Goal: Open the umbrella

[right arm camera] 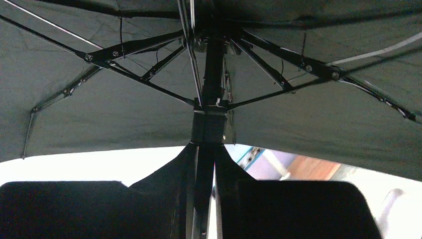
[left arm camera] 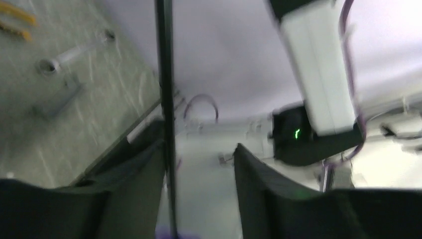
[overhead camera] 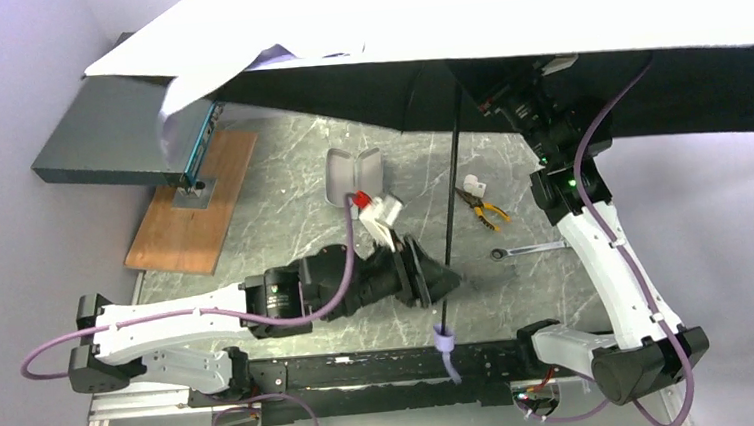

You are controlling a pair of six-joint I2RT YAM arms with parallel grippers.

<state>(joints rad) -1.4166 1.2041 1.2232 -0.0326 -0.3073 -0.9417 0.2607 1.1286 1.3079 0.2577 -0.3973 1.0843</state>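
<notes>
The umbrella is open. Its pale canopy (overhead camera: 499,14) spreads across the top of the top view, with a dark underside (right arm camera: 99,104) and ribs showing in the right wrist view. The thin black shaft (overhead camera: 452,198) runs down to the small pale handle (overhead camera: 446,347) at the table's near edge. My right gripper (right arm camera: 205,194) is under the canopy, shut on the shaft (right arm camera: 204,174) just below the runner (right arm camera: 211,124); it also shows in the top view (overhead camera: 490,97). My left gripper (left arm camera: 199,194) is open low on the shaft (left arm camera: 165,99), which lies along its left finger (left arm camera: 134,189); it also shows in the top view (overhead camera: 450,278).
A large dark teal flat box (overhead camera: 107,132) sits at the back left, partly on a wooden board (overhead camera: 197,201). A grey open case (overhead camera: 350,175) lies mid-table. Yellow-handled pliers (overhead camera: 483,206) and a wrench (overhead camera: 531,250) lie right of the shaft. The canopy overhangs the table's far half.
</notes>
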